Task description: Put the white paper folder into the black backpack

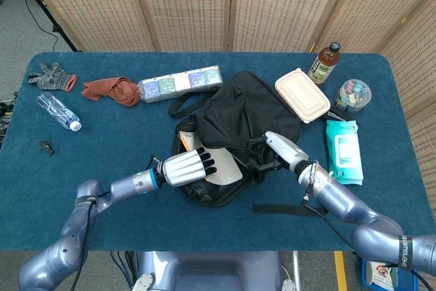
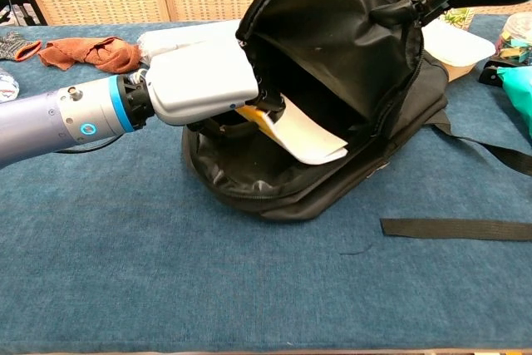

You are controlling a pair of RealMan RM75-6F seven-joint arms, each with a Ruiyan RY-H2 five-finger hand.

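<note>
On the blue table, my left hand grips the white folder — it sits partly inside the backpack. My right hand pinches the bag's flap, holding it open. No writing readable.

One black backpack, one white paper folder, two hands, left and right, one bottle of tea, one clear water bottle, one lidded food box, one grey glove, one red cloth, one wipes pack, one jar of clips, one multipack of small cartons
</note>
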